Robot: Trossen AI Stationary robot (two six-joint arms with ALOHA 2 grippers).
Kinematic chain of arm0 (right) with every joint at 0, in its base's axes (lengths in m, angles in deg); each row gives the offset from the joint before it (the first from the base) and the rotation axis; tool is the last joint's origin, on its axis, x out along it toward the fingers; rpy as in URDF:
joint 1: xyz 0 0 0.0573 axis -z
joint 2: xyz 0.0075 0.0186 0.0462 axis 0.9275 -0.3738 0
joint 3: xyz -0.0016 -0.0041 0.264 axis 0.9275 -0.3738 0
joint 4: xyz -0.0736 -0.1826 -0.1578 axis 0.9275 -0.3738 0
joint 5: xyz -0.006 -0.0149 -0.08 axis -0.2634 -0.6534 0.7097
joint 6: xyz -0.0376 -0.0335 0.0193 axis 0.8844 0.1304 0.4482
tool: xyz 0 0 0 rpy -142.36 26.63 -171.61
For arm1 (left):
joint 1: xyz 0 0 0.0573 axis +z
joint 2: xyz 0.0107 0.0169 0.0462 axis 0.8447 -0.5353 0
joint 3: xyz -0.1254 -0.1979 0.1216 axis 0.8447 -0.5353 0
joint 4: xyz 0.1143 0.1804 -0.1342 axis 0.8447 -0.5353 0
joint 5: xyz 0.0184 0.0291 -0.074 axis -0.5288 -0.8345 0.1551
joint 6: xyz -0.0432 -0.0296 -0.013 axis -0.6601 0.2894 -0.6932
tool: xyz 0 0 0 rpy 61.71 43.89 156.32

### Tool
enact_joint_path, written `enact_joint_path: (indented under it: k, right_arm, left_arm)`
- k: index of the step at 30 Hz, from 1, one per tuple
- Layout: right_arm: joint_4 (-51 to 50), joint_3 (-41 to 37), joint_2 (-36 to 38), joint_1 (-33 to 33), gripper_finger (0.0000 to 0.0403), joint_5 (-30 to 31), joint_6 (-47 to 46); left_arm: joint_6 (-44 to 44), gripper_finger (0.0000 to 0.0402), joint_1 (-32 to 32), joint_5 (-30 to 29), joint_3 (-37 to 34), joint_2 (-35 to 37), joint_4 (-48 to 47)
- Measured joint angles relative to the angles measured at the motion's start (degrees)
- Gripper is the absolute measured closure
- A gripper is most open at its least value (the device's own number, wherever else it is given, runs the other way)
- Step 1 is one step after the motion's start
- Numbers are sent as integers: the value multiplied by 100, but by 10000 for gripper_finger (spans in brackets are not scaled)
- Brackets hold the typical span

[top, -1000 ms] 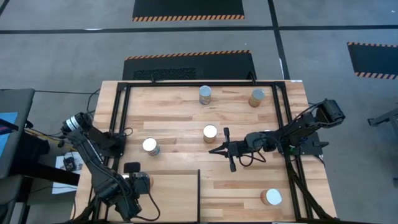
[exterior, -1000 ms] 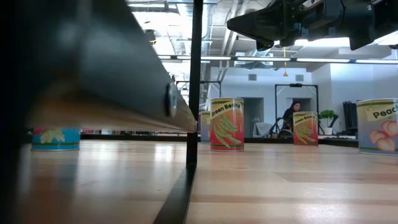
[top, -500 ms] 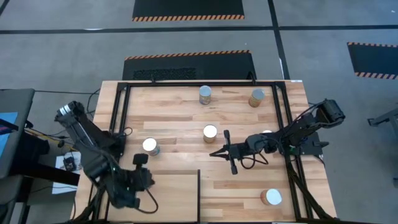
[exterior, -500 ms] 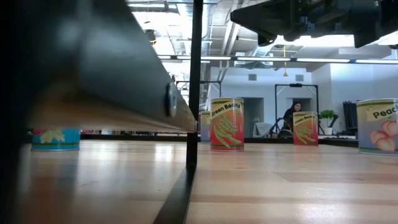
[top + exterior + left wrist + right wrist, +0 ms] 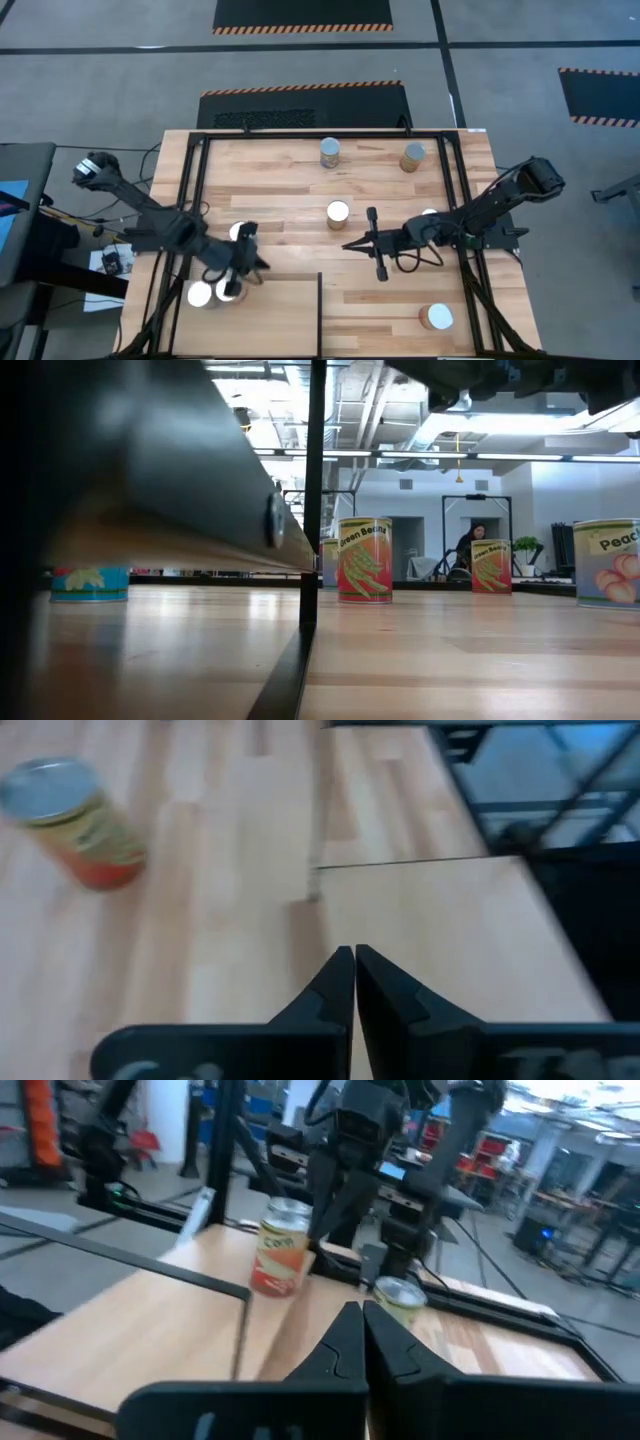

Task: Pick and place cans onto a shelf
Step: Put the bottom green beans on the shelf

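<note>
Two grippers with fingers pressed together — left gripper (image 5: 243,262) by shelf (image 5: 270,318), right gripper (image 5: 358,244) mid-table.

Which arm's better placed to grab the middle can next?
Right, probably. The right gripper, empty and shut, sits just below the middle can. The left gripper, also shut, is farther off, near another can by the shelf.

8 upright cans (image 5: 338,212) scattered on table, 2 beside pale plywood shelf (image 5: 275,315)
</note>
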Motion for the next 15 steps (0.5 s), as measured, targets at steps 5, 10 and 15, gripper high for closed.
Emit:
enact_joint_path:
  k: [5,10,15]
  right_arm:
    - [-171,0,8,111,399,259,-200]
    - [-388,0,8,324,399,285,-520]
    - [-1653,311,319,470,399,510,-696]
  left_arm:
    - [633,401,608,206,-150,82,164]
    - [1539,401,1163,894,-735,79,1807]
    - [1610,401,1816,1598,-1601,66,3514]
